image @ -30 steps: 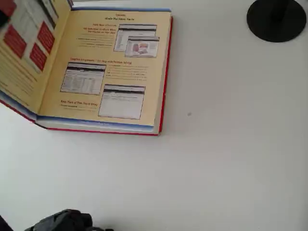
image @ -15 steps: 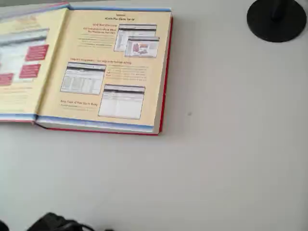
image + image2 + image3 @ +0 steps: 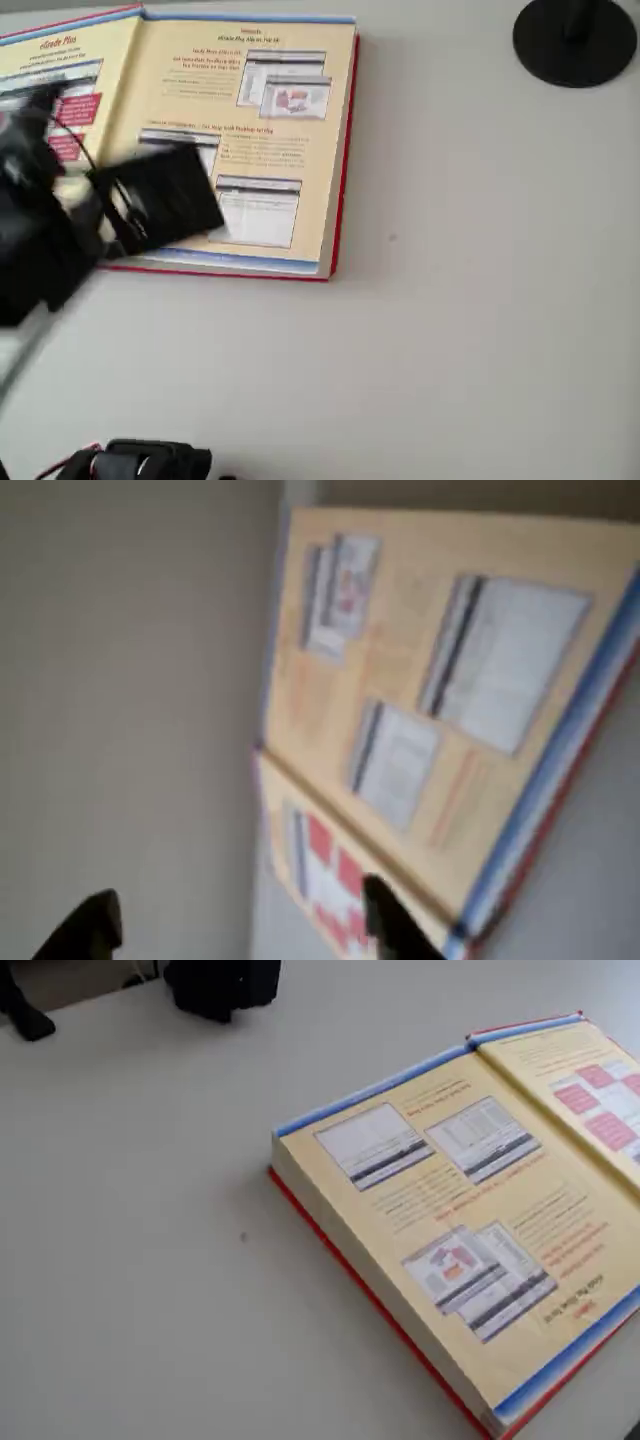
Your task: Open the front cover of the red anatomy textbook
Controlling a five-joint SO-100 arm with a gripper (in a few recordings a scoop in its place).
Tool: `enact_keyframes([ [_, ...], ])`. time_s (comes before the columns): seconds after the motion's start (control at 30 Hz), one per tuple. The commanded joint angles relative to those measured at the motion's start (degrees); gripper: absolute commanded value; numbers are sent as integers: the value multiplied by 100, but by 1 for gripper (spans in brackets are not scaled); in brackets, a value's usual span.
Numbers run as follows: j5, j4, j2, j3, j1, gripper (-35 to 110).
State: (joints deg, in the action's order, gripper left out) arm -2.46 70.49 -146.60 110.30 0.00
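Observation:
The red anatomy textbook (image 3: 262, 140) lies open on the white table, showing a cream page with screenshots and red headings (image 3: 450, 1220) (image 3: 440, 670). Its front cover (image 3: 55, 65) lies flat to the left in the overhead view, yellowish printed inner side up (image 3: 600, 1090) (image 3: 320, 865). My blurred black arm (image 3: 60, 215) hangs over the cover and the page's lower left corner. In the wrist view my gripper (image 3: 240, 925) is open, with dark fingertips (image 3: 395, 925) wide apart and nothing between them, above the cover's edge.
A black round disc base (image 3: 575, 40) stands at the table's top right in the overhead view. The arm's dark base (image 3: 140, 462) sits at the bottom edge, and shows in the fixed view at the top (image 3: 222, 985). Bare white table lies right of and below the book.
The front cover dropped from a raised tilt to lying flat on the left. My arm, out of the overhead view before, has swung in over the book's left part.

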Motion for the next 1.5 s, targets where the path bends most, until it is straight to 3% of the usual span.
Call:
enact_keyframes([
  [0.0, -79, -105, -1310, 1213, 264, 29],
  [0.37, -114, 9, -3182, 4148, 580, 12],
  [0.6, -492, 141, -4175, 5098, 976, 7],
  [1.2, -589, 378, -4175, 5985, 606, 0],
  [1.47, -624, 466, -4192, 5968, -141, 0],
])
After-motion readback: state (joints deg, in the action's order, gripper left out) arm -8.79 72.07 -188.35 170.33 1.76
